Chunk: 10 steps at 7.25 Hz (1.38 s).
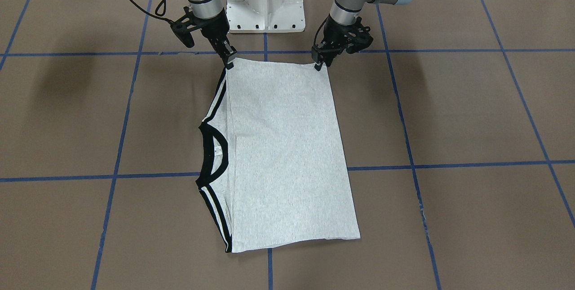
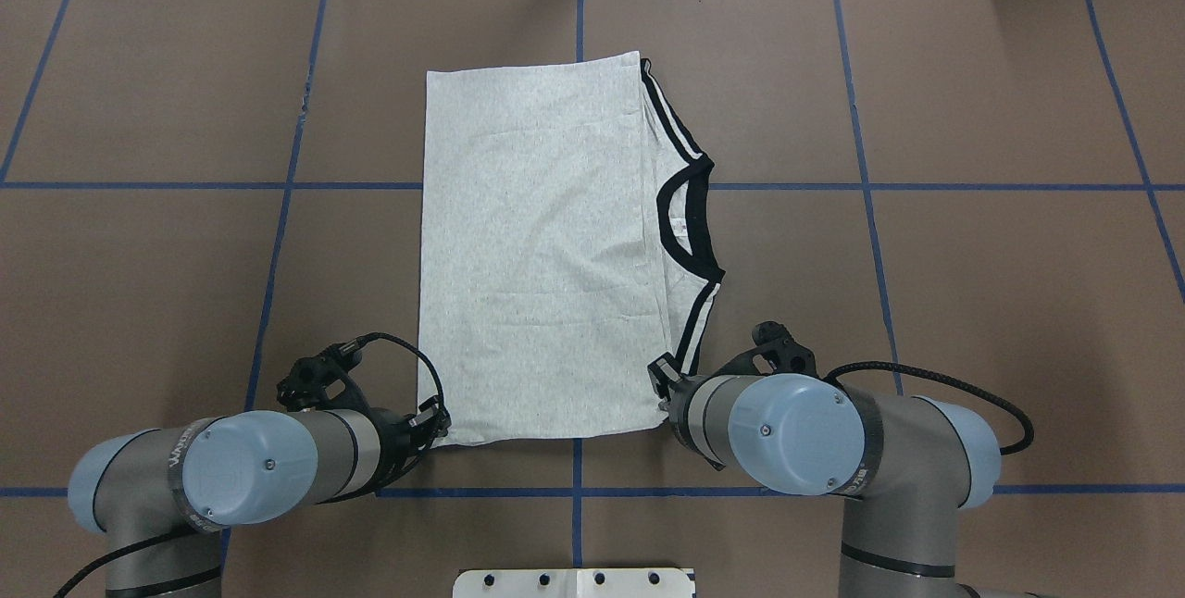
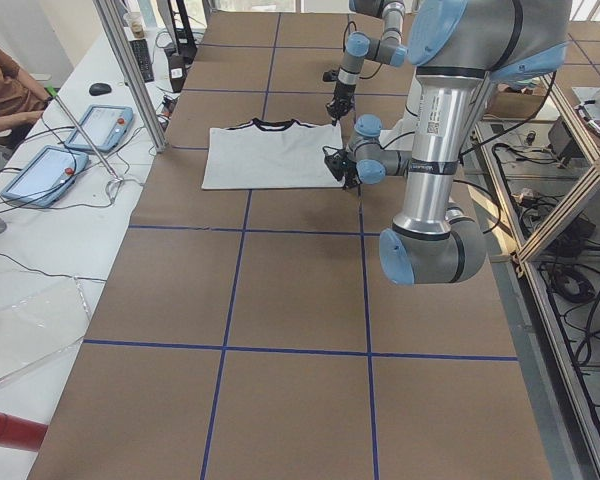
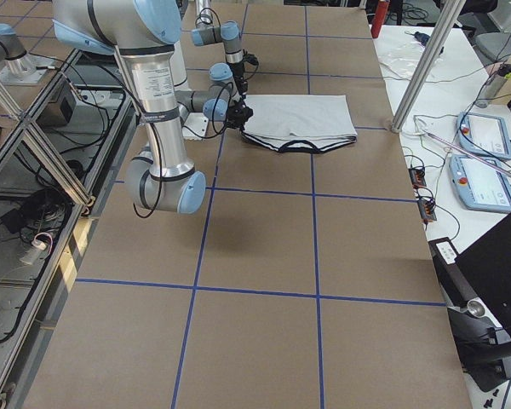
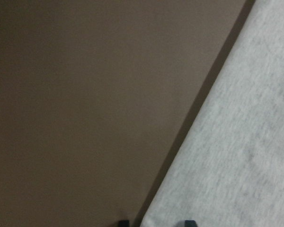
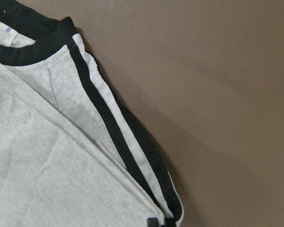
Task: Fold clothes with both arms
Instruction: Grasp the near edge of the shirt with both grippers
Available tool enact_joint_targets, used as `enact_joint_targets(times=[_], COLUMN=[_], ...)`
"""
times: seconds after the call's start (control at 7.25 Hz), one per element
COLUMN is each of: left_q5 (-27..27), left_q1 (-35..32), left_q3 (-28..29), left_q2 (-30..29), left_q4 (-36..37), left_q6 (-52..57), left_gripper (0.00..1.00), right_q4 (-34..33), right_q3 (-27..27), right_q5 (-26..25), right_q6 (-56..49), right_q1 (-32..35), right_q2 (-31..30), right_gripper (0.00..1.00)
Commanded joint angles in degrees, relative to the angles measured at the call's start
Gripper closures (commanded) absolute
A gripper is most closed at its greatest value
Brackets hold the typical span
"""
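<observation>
The light grey T-shirt (image 1: 287,146) (image 2: 537,246) lies flat on the table, folded into a long rectangle. Its black collar (image 2: 683,214) and black-striped shoulders point to my right. My left gripper (image 1: 320,65) (image 2: 442,420) is at the near left corner. In the left wrist view its fingertips (image 5: 124,222) stand apart, one off the cloth and one over it, so it is open. My right gripper (image 1: 229,62) (image 2: 662,376) is at the near right corner by the striped shoulder (image 6: 109,127). Its fingertips (image 6: 151,221) sit close together on the cloth edge, shut on it.
The brown table (image 2: 972,302) carries a grid of blue tape lines. The white base pedestal (image 1: 266,0) stands just behind the grippers. Tablets (image 3: 90,125), cables and a seated person (image 3: 5,90) are on the side bench beyond the table's far edge.
</observation>
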Motion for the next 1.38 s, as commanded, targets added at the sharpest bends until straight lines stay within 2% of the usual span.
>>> enact_joint_targets(times=[0.0, 0.28, 0.55, 0.83, 1.1, 1.24], left_q5=[-0.18, -0.79, -2.97, -3.95, -3.95, -4.04], left_q1=[-0.03, -0.21, -0.38, -0.30, 0.23, 0.23], left_q3=[-0.28, -1.42, -5.79, -9.50, -11.79, -13.62], left_q2=[0.07, 0.08, 0.25, 0.08, 0.16, 0.34], left_q4=[0.06, 0.49, 3.11, 4.01, 4.10, 4.36], left_q6=[0.59, 0.59, 0.67, 0.59, 0.15, -0.03], left_gripper=[1.00, 1.00, 1.00, 1.00, 1.00, 1.00], right_q4=[0.00, 0.00, -0.18, -0.26, -0.70, -1.57], right_q3=[0.00, 0.00, 1.05, 9.62, 12.91, 14.58], right_q5=[0.00, 0.00, 0.00, 0.09, -0.52, -0.53], right_q6=[0.00, 0.00, 0.17, 4.20, 9.29, 9.40], right_q1=[0.00, 0.00, 0.08, -3.49, -8.51, -8.62], right_q2=[0.04, -0.05, -0.83, -7.04, -9.36, -9.36], right_gripper=[1.00, 1.00, 1.00, 1.00, 1.00, 1.00])
